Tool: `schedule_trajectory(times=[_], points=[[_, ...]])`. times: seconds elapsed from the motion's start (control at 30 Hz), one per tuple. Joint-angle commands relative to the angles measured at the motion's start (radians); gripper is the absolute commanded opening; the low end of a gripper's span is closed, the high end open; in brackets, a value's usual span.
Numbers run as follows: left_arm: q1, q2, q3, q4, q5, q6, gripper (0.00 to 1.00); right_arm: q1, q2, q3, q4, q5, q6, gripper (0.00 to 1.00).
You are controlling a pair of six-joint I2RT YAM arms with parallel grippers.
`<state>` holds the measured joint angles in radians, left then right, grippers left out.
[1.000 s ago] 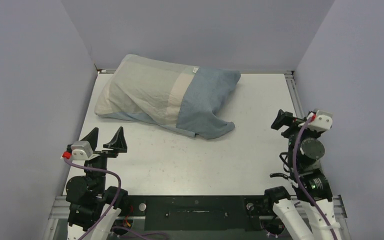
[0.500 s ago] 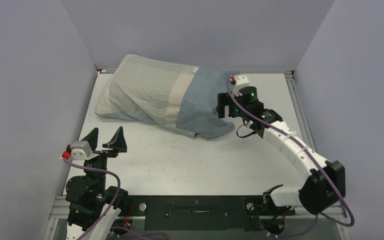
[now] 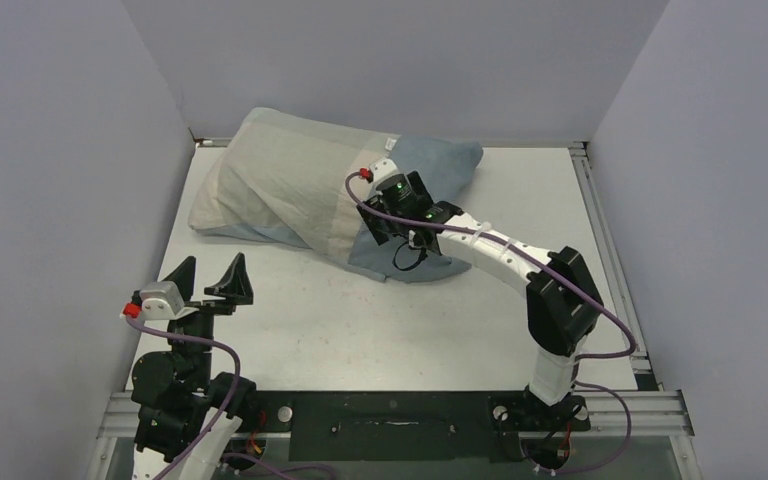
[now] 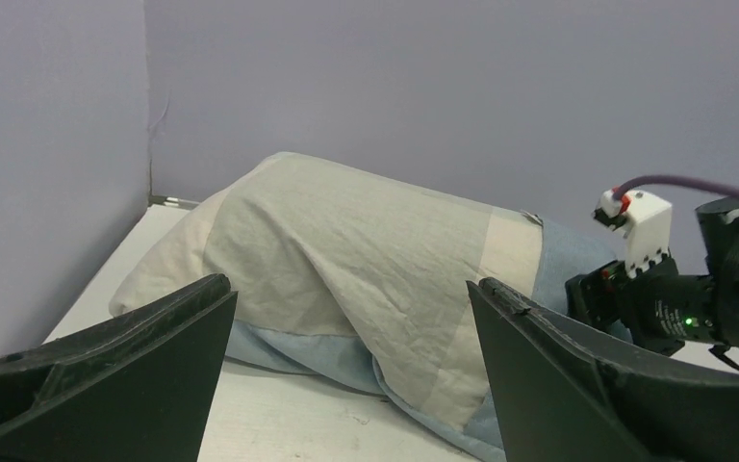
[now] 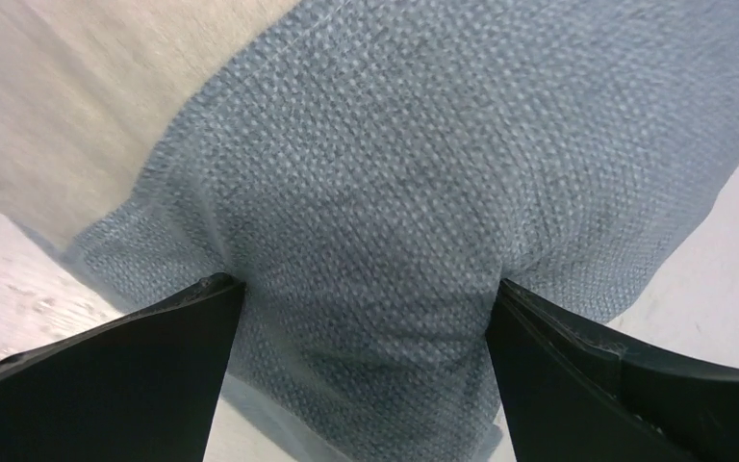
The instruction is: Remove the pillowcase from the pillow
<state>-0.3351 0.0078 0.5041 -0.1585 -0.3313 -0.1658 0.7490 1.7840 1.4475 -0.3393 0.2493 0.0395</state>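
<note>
The pillowcase point(image 3: 290, 190) lies stuffed and plump at the table's back left, with pale grey-green and beige bands on the left and dusty blue on the right. The pillow is hidden inside it. My right gripper point(image 3: 388, 232) is down on the blue end, open. In the right wrist view its fingers point(image 5: 154, 356) straddle a bulge of blue cloth point(image 5: 394, 192), with the gripper point(image 5: 366, 284) not closed on it. My left gripper point(image 3: 208, 278) hovers open and empty near the front left, facing the pillowcase point(image 4: 346, 250) from a distance.
Grey walls close in the table point(image 3: 360, 330) on the left, back and right. A metal rail point(image 3: 600, 220) runs along the right edge. The right arm point(image 3: 550, 290) stretches diagonally across the right half of the table, and its wrist point(image 4: 674, 298) shows in the left wrist view.
The right arm has swung from its folded pose at the right edge out over the table, then leftward and down onto the blue end of the pillowcase. The left arm has stayed still.
</note>
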Motion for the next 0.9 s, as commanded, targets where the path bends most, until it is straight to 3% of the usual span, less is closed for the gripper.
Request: schedule_trajectory(times=[0.0, 0.07, 0.13, 0.17, 0.2, 0.27, 0.47, 0.53, 0.67, 0.73, 0.8, 0.83, 0.87], points=[[-0.008, -0.148, 0.030, 0.014, -0.011, -0.003, 0.96, 0.019, 0.023, -0.006, -0.121, 0.110, -0.023, 0.93], [-0.011, -0.147, 0.030, 0.014, -0.012, -0.003, 0.96, 0.036, -0.014, -0.052, -0.137, 0.111, -0.007, 0.70], [-0.012, -0.147, 0.029, 0.014, -0.015, -0.004, 0.96, 0.068, -0.060, -0.094, -0.160, 0.128, 0.014, 0.28], [-0.012, -0.147, 0.029, 0.013, -0.015, -0.005, 0.96, 0.091, -0.084, -0.110, -0.179, 0.138, 0.024, 0.14], [-0.012, -0.147, 0.030, 0.012, -0.016, -0.005, 0.96, 0.113, -0.104, -0.120, -0.202, 0.145, 0.033, 0.07], [-0.012, -0.147, 0.030, 0.008, -0.021, -0.005, 0.96, 0.172, -0.145, -0.139, -0.255, 0.167, 0.062, 0.05], [-0.010, -0.147, 0.037, -0.008, -0.063, -0.007, 0.96, 0.381, -0.251, -0.199, -0.382, 0.185, 0.201, 0.05], [-0.009, -0.147, 0.040, -0.014, -0.098, -0.011, 0.96, 0.444, -0.264, -0.201, -0.420, 0.208, 0.239, 0.10], [-0.004, -0.147, 0.046, -0.031, -0.176, -0.025, 0.96, 0.521, -0.256, -0.118, -0.509, 0.289, 0.251, 0.43], [-0.002, -0.147, 0.048, -0.036, -0.193, -0.027, 0.96, 0.539, -0.240, -0.053, -0.533, 0.317, 0.223, 0.64], [0.001, -0.147, 0.054, -0.043, -0.212, -0.031, 0.96, 0.550, -0.214, 0.015, -0.534, 0.332, 0.173, 0.91], [0.002, -0.149, 0.061, -0.053, -0.223, -0.035, 0.96, 0.553, -0.194, 0.053, -0.535, 0.338, 0.139, 0.95], [0.005, -0.149, 0.068, -0.062, -0.235, -0.039, 0.96, 0.556, -0.169, 0.089, -0.535, 0.343, 0.104, 0.90]])
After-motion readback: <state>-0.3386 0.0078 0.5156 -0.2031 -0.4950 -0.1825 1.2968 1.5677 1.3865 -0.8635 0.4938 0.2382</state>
